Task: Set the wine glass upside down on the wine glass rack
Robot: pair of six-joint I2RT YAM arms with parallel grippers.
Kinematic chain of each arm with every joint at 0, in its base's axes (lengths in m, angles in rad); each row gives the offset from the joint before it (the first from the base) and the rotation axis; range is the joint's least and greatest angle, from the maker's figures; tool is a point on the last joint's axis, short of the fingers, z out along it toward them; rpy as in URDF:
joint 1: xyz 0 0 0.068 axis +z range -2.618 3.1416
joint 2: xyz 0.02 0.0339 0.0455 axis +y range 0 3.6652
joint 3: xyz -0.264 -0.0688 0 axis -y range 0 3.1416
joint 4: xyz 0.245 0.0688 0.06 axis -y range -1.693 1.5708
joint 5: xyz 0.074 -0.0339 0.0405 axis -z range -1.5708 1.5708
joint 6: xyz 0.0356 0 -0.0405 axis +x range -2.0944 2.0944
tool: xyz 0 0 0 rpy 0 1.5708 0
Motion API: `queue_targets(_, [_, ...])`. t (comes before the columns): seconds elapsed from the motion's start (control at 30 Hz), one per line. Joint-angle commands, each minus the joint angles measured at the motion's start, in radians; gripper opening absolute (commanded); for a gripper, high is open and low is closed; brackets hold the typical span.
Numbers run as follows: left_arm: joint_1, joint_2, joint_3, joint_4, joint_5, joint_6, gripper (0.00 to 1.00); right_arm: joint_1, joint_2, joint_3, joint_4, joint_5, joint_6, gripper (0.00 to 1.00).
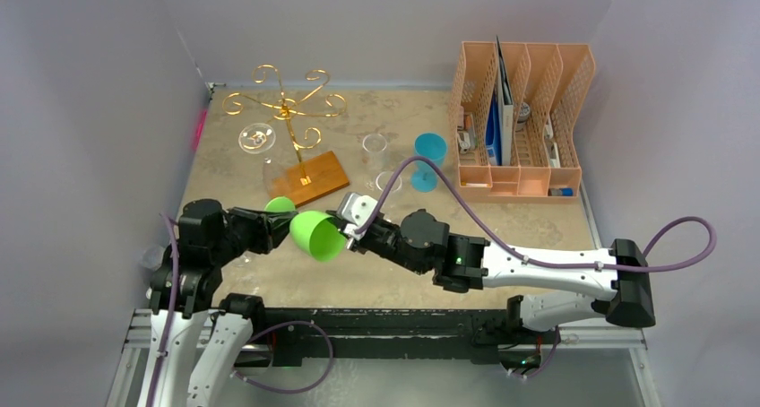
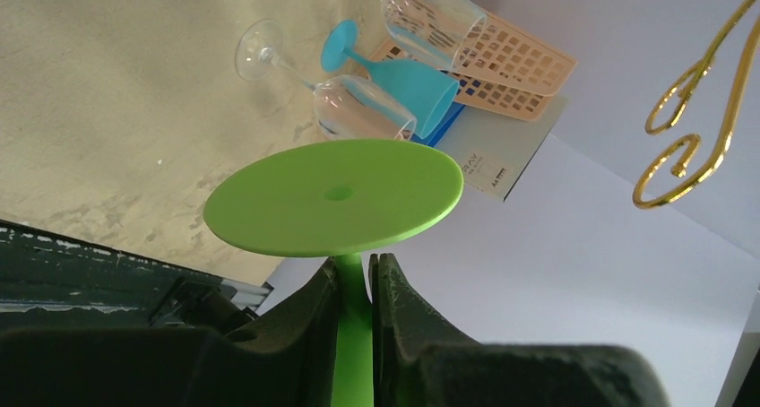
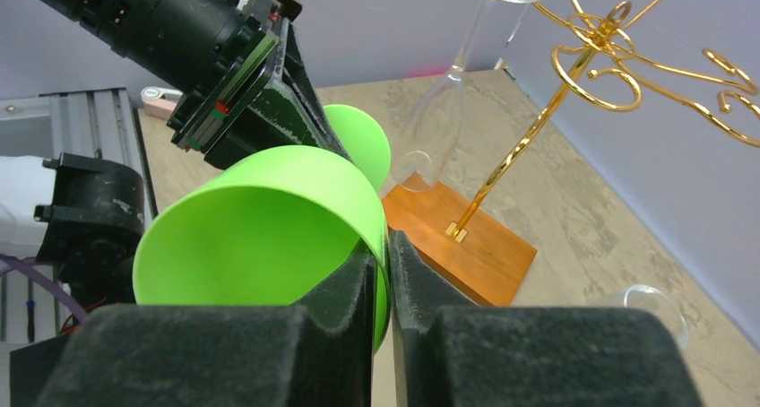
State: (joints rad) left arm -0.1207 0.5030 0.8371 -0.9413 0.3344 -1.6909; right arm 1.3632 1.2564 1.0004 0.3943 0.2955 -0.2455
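Left pincer on sideways glass (mouth rightward)

Lit softly and evenly from overhead in the top view, with pale walls bright, the tabletop mid-toned and only faint, soft-edged shadows low in the frame. Sharp at mid-frame in both wrist views, yet blurred and nearly black along the bottom edge at the close-up fingers. Flecked with small bright glints on the gold wire of the wine glass rack at the right of both wrist frames and on the clear glasses, with a smooth, even sheen across the green wine glass.
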Motion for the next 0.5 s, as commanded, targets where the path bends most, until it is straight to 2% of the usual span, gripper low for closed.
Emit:
queue_targets(0.0, [-0.005, -0.027, 0.002, 0.087, 0.01, 0.026, 0.0, 0.007, -0.041, 0.071, -0.133, -0.067, 0.028, 0.18])
queue_targets(0.2, [-0.005, -0.039, 0.004, 0.146, -0.013, 0.103, 0.0, 0.005, -0.151, 0.11, -0.398, -0.114, 0.023, 0.48])
queue_targets(0.3, [-0.005, -0.054, 0.004, 0.189, -0.037, 0.173, 0.0, 0.005, -0.189, 0.179, -0.626, -0.17, 0.039, 0.64])
queue_targets(0.4, [-0.005, -0.08, 0.007, 0.225, -0.057, 0.27, 0.0, 0.005, -0.213, 0.243, -0.791, -0.21, 0.077, 0.71])
queue_targets(0.47, [-0.005, -0.096, 0.006, 0.253, -0.063, 0.358, 0.0, 0.004, -0.232, 0.254, -0.818, -0.224, 0.114, 0.74])
